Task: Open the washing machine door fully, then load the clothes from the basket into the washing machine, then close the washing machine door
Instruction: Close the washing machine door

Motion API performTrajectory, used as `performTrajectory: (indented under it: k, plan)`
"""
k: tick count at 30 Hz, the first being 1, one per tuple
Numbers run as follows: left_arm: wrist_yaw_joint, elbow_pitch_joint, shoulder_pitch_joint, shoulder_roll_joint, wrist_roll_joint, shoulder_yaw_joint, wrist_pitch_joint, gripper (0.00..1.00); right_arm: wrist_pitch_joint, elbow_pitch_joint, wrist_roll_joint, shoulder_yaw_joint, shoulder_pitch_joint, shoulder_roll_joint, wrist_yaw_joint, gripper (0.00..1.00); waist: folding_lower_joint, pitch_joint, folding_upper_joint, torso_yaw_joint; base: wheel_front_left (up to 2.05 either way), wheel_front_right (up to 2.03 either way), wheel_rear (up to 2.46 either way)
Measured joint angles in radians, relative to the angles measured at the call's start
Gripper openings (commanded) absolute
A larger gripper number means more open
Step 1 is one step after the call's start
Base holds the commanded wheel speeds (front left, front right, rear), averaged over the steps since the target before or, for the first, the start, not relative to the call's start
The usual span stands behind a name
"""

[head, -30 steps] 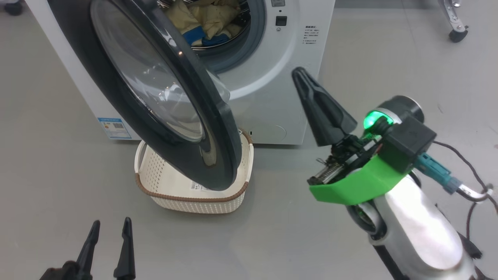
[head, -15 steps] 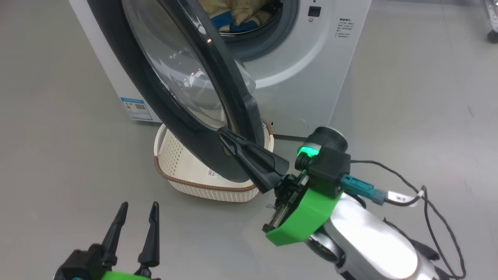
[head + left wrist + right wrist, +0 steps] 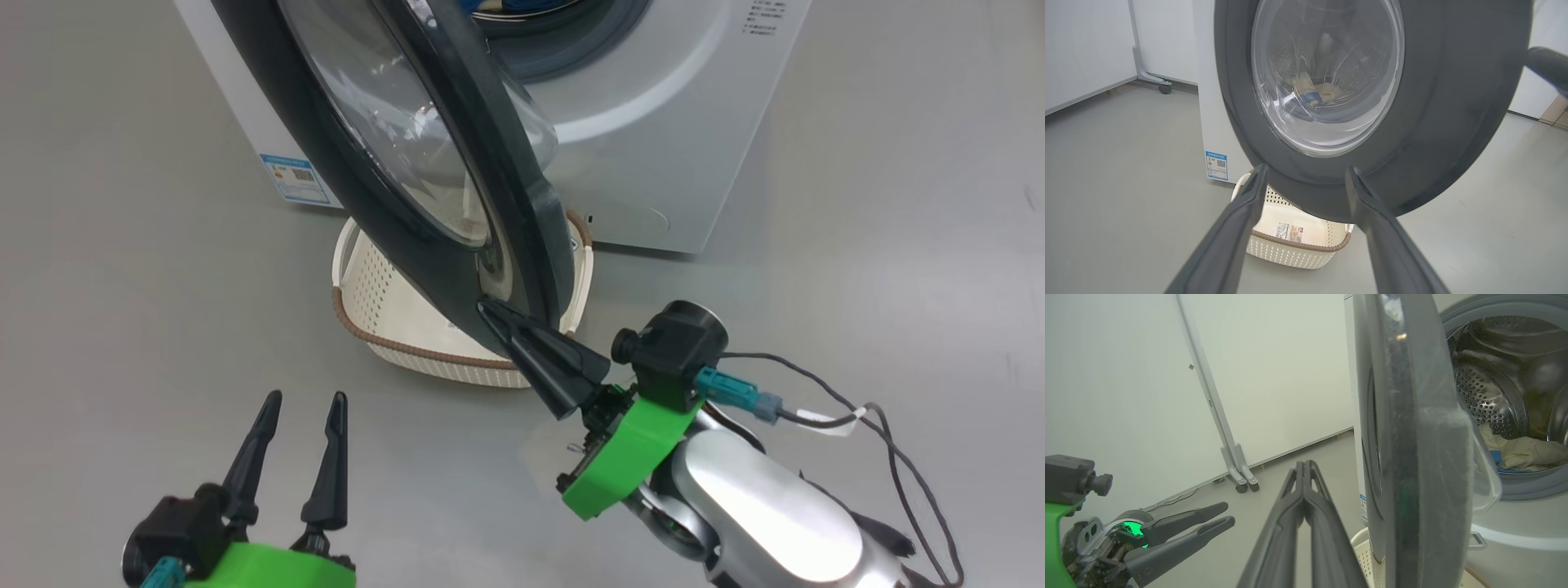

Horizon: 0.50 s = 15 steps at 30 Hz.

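**Left gripper spread, right gripper closed**

My left gripper (image 3: pixel 305 398) sits low at the left of the head view. Its two dark fingers stand apart and point up and away from me. My right gripper (image 3: pixel 483 305) has its fingers pressed together into one point and reaches forward and to the left. Behind it come the green wrist cover (image 3: pixel 629 457) and the silver forearm (image 3: pixel 775 523), rising from the lower right corner.

Bright even light, soft glare on the washing machine door (image 3: pixel 408 163)
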Motion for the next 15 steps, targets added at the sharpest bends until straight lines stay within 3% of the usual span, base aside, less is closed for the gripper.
performTrajectory:
  k: [15]
  plan:
    - [0.000, -0.007, -0.031, 0.001, -0.010, -0.011, 0.000, 1.00, 0.000, 0.020, 0.007, -0.082, -0.026, 0.000, 0.000, 0.00, 0.0001, 0.079, 0.0000, 0.021, 0.00, 0.00, 0.00]
